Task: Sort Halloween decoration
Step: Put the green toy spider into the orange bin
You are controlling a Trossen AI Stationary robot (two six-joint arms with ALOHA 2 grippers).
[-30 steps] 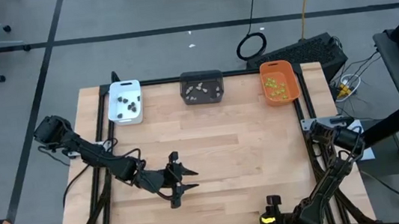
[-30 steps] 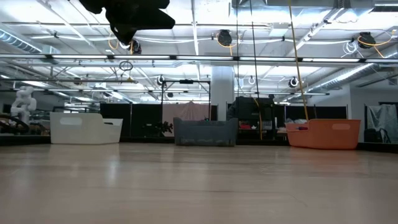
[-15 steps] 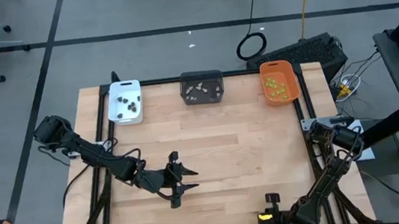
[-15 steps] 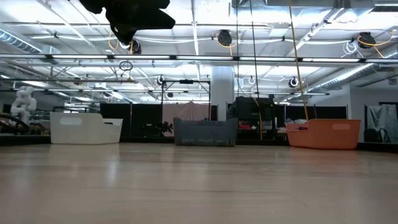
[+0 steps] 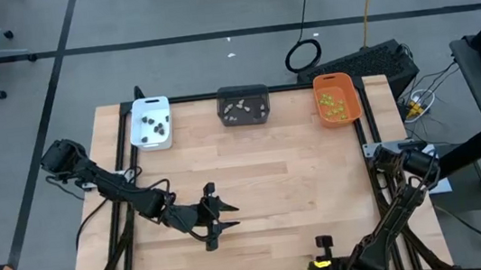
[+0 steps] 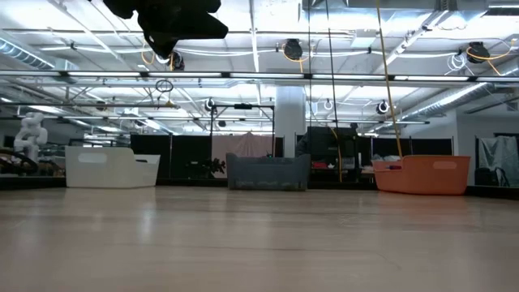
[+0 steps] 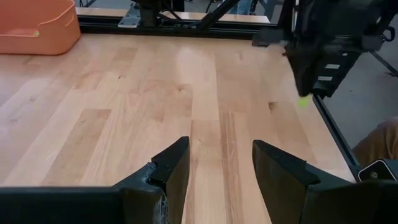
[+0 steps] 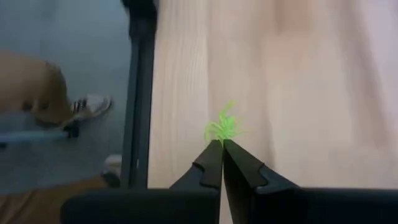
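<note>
Right hand (image 8: 221, 144) is clenched on a lime green piece (image 8: 224, 127) of the Halloween decoration, fingertips pinched together with the spiky green bit sticking out just past them. It sits low at the near edge of the worktop (image 5: 266, 196), close to the dark frame rail on that side; the yellow spot the high view shows at the end of the right arm is the gripper's own marker. The left wrist view catches the same green bit (image 7: 303, 101) under the other arm's dark head.

Left hand (image 5: 218, 219) hangs over the middle-left of the worktop with its fingers (image 7: 171, 168) spread apart and nothing between them, only bare wood.

Along the far edge stand three trays in a row: a white tray (image 5: 151, 134) holding dark brown-black pieces (image 5: 158, 122), a dark grey tray (image 5: 242, 92) holding pale beige-grey pieces (image 5: 239, 110), and an orange tray (image 5: 352, 102) holding more lime green pieces (image 5: 333, 104). A person's shoe (image 8: 90, 107) shows on the floor beside the worktop frame.
</note>
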